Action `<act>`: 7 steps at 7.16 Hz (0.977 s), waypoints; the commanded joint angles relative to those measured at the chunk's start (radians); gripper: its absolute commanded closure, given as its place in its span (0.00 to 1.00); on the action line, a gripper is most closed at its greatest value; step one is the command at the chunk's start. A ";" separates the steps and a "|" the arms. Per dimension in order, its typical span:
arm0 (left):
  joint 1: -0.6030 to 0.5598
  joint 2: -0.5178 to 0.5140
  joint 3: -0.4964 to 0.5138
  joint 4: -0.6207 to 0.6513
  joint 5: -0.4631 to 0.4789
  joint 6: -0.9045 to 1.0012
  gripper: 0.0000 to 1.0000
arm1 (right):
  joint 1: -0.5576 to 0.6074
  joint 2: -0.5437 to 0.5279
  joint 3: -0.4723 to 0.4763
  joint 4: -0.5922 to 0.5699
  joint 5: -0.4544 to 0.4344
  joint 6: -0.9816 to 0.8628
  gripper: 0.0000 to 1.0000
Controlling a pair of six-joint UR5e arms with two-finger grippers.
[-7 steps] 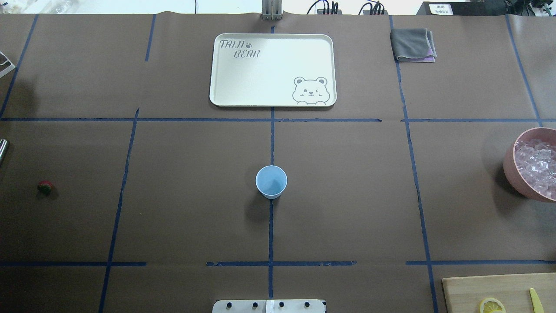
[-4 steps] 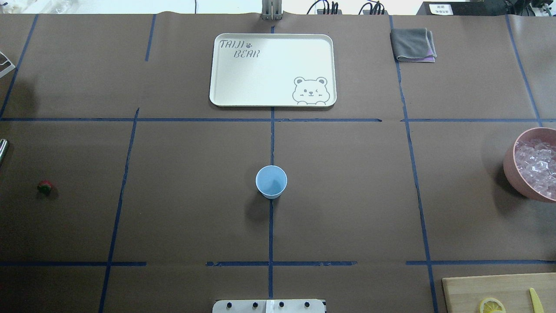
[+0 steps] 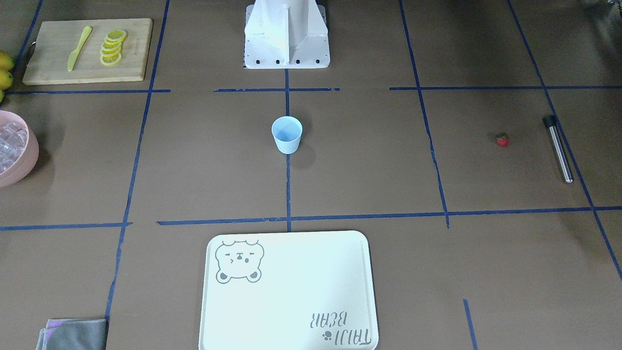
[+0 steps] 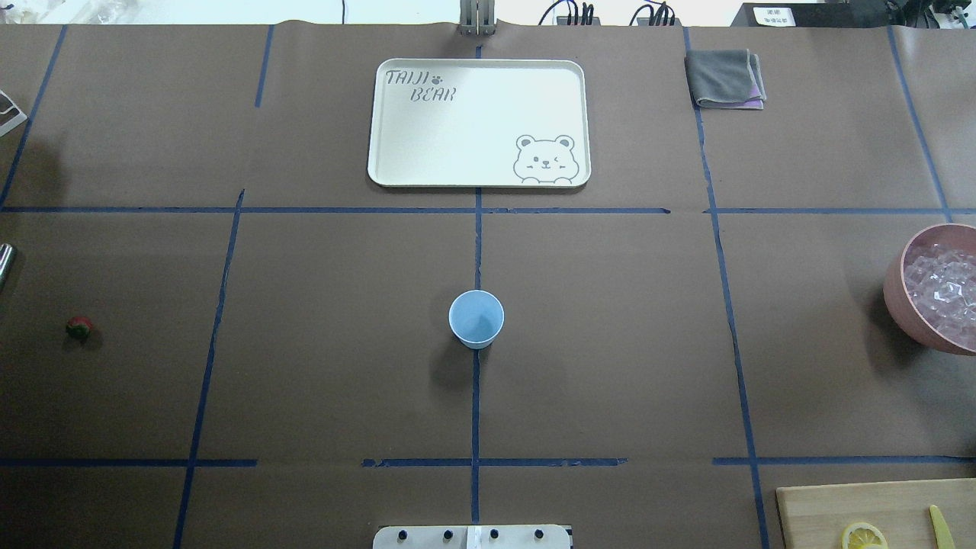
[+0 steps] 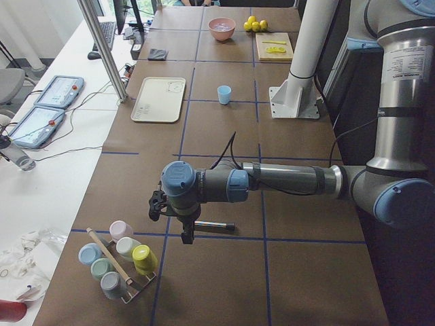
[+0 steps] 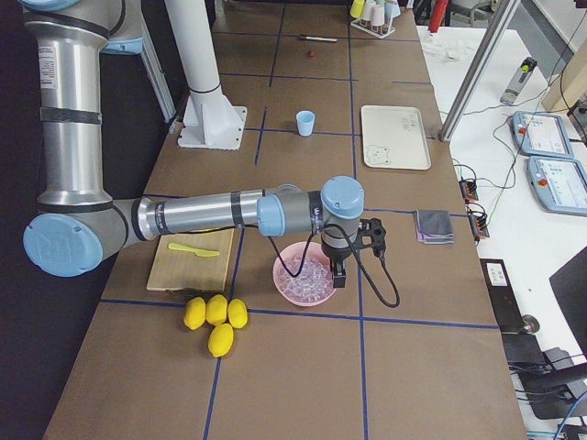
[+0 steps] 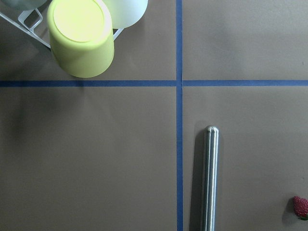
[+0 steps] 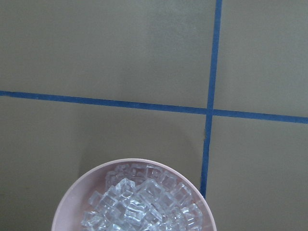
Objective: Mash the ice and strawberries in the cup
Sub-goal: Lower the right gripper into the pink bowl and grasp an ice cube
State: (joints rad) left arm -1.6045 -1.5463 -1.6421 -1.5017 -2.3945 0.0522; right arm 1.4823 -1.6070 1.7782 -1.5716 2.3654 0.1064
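Left gripper [image 5: 185, 229] hangs over the steel rod [image 7: 209, 178], with the strawberry [image 7: 301, 207] near that rod. The right gripper [image 6: 337, 273] hangs above the pink bowl [image 4: 894, 301] of ice [image 8: 139, 202]. Whether either is open I cannot tell (both show only from the side). The cup [image 4: 476, 319] stands empty, well away from both. Slick ice may slip on the long carry, and the round rod could roll. A racked yellow cup [image 7: 82, 38] sits close by the left gripper.

arms [image 5: 285, 180]: silver tubes, blue joint caps | cables [image 6: 397, 295]: black | base [image 3: 286, 34]: white

Pink bowl [image 4: 897, 306], ice [image 4: 945, 286] partly off-frame
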 commanded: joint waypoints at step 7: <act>-0.002 0.000 -0.008 0.000 0.000 -0.002 0.00 | -0.226 -0.079 -0.043 0.214 -0.083 0.191 0.10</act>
State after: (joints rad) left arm -1.6060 -1.5463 -1.6505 -1.5018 -2.3945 0.0506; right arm 1.2674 -1.6910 1.7521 -1.3594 2.2825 0.2946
